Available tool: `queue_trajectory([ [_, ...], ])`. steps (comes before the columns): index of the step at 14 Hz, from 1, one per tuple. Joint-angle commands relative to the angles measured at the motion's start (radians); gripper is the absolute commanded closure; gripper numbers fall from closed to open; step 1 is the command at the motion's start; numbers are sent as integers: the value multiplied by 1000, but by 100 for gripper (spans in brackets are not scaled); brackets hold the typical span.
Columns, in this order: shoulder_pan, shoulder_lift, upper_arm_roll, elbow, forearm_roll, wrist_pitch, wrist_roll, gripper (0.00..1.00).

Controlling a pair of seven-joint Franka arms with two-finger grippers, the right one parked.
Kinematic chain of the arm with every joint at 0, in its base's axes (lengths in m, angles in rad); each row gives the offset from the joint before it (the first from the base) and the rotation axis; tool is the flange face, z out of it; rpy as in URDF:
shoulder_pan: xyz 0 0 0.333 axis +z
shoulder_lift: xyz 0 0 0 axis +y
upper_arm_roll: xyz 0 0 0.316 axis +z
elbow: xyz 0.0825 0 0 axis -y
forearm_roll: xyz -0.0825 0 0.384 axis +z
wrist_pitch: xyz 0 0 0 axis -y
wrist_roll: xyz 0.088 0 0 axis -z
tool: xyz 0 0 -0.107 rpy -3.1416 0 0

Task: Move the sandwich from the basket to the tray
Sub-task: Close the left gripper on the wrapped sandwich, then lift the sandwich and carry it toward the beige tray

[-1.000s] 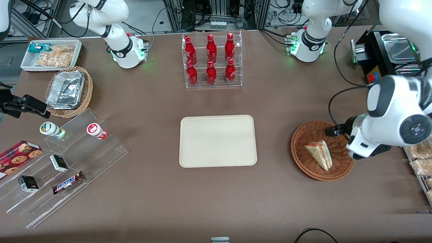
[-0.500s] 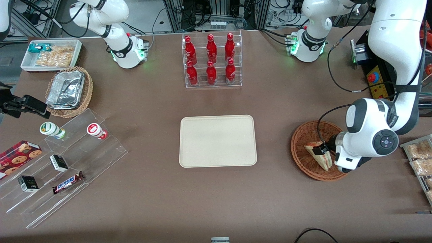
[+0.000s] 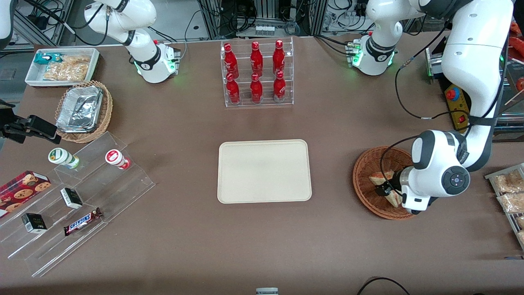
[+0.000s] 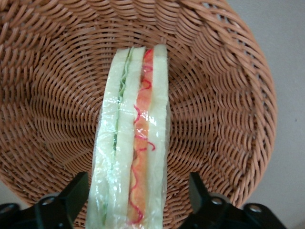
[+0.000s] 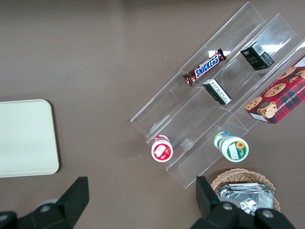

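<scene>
The sandwich [image 3: 378, 179] is a clear-wrapped wedge of white bread with red and green filling, lying in the round reddish-brown wicker basket [image 3: 365, 170] toward the working arm's end of the table. My gripper [image 3: 389, 189] is lowered into the basket and open. Its black fingers [image 4: 76, 195] straddle the sandwich [image 4: 136, 143] on both sides, with a small gap at one finger. The woven basket wall [image 4: 224, 95] surrounds them. The cream tray [image 3: 264, 171] lies flat in the middle of the table, bare, apart from the basket.
A clear rack of red bottles [image 3: 257, 73] stands farther from the camera than the tray. Bagged snacks [image 3: 507, 192] lie beside the basket at the table edge. A clear stepped shelf [image 3: 77, 196], a tan basket of foil containers [image 3: 84, 110] and a white bin [image 3: 61, 65] sit at the parked arm's end.
My gripper has swung from the basket's edge to over the sandwich and come down, so its fingers now straddle the sandwich. The sandwich has not moved.
</scene>
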Motion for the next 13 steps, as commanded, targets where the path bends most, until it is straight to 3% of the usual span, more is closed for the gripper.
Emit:
queue_trajectory([
  [1, 6, -5, -9, 0, 13, 8, -50, 83],
  [3, 3, -12, -11, 7, 14, 3, -42, 89],
  [7, -35, -82, -38, 27, 17, -36, -16, 91],
  [13, -360, -72, -57, 147, 8, -46, -25, 89],
])
